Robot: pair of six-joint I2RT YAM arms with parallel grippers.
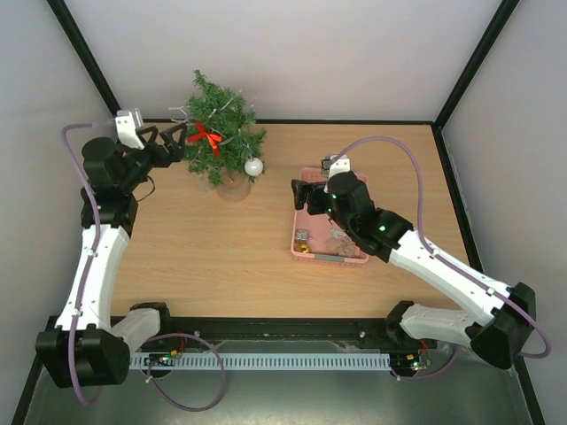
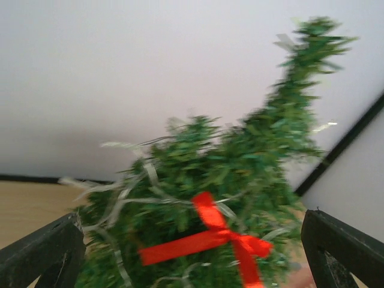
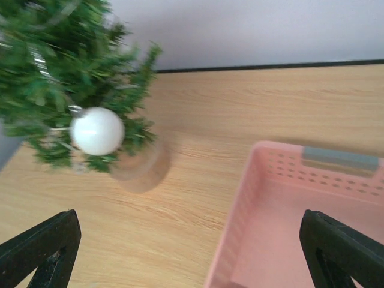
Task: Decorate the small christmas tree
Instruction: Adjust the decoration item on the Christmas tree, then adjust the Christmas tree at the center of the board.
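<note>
Left gripper (image 1: 177, 143) is spread wide with nothing pinched, up at branch height. The small christmas tree (image 1: 221, 133) is directly ahead of it, just off the fingertips. In the left wrist view the tree fills the gap between the fingers (image 2: 42, 252), with the red bow (image 2: 210, 234) centred and low. Can't tell whether the fingers touch the needles.

Right gripper (image 1: 306, 197) is also spread and empty, over the far-left part of the pink basket (image 1: 295, 239). The tree is ahead and to its left, well apart, and the white ball (image 3: 96, 131) hangs on the side facing it. The tree stands on the worktop (image 1: 221, 257), near the far edge.
</note>
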